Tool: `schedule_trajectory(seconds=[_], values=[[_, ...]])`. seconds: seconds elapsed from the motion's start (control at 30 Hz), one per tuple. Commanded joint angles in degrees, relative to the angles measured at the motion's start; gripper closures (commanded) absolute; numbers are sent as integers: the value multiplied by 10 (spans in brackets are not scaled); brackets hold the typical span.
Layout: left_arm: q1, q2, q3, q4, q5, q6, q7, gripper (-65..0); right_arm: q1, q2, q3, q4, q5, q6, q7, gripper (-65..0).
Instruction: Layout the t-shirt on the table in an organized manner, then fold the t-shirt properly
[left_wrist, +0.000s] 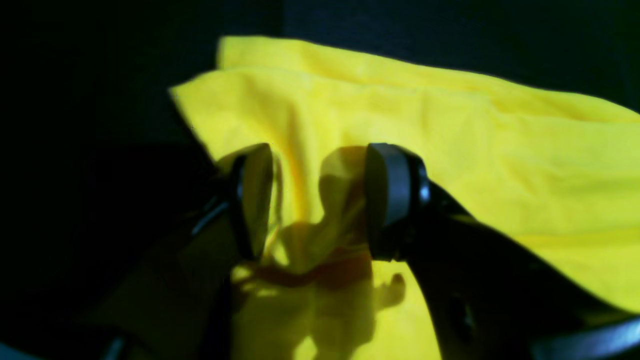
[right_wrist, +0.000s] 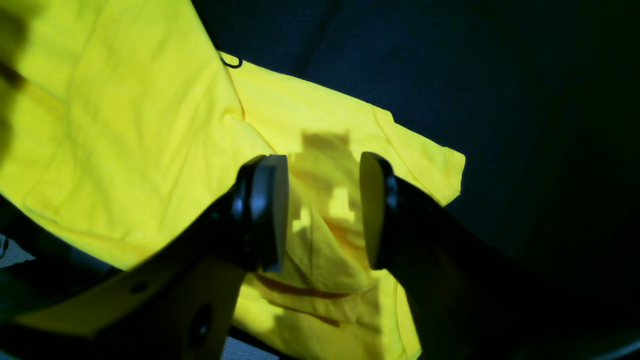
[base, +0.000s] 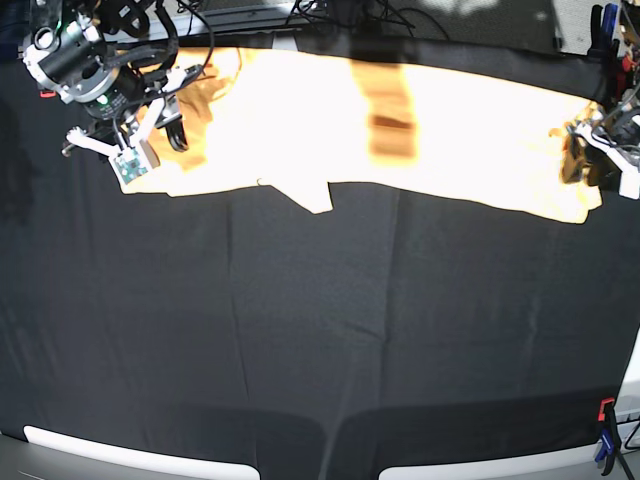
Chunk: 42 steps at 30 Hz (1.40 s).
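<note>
Left wrist: left gripper (left_wrist: 317, 200) spread over bunched t-shirt (left_wrist: 450, 140), nothing pinched. Right wrist: right gripper (right_wrist: 324, 210) spread too, sleeve cloth between its jaws. Base: shirt stretched across the table (base: 320, 350) from ten to two o'clock.

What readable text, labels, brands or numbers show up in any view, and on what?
None can be read.
t-shirt: plain, no print or tag text visible in any view.
table: black cloth, unmarked.
Small green tag on the right claw in the base view: too small and blurred to read.
</note>
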<state>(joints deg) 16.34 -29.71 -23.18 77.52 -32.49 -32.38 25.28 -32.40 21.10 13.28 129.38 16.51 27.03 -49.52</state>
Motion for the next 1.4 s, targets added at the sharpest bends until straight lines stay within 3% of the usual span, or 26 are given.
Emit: schedule_trajectory(seconds=[0.0,0.23,0.37,0.53,0.7,0.8,0.9,0.97,1.07,1.13,1.37], values=[[-3,-18,-5,9,6,7,-16,-270,0,6,4,11,4,0,11,-231],[-3,-22,-5,8,23,23,44,-268,0,6,4,11,4,0,11,-231],[-3,-22,-5,8,-40,-29,95,-259,0,6,4,11,4,0,11,-231],[-3,-22,-5,8,-96,-48,117,-244,0,6,4,11,4,0,11,-231],[-3,-22,-4,8,-126,-54,124,-150,0,6,4,11,4,0,11,-231],[-3,-22,-4,8,-125,-54,122,-13,0,6,4,11,4,0,11,-231],[-3,-22,-5,8,-84,-54,102,0,0,6,4,11,4,0,11,-231],[-3,-22,-5,8,-48,-32,67,0,1,6,4,11,4,0,11,-231],[-3,-23,-5,8,-7,62,28,0,0,6,4,11,1,0,11,-231],[-3,-23,-5,8,28,104,3,0,1,6,4,11,2,0,11,-231],[-3,-23,-5,9,57,114,-7,0,23,6,24,11,0,0,11,-231]])
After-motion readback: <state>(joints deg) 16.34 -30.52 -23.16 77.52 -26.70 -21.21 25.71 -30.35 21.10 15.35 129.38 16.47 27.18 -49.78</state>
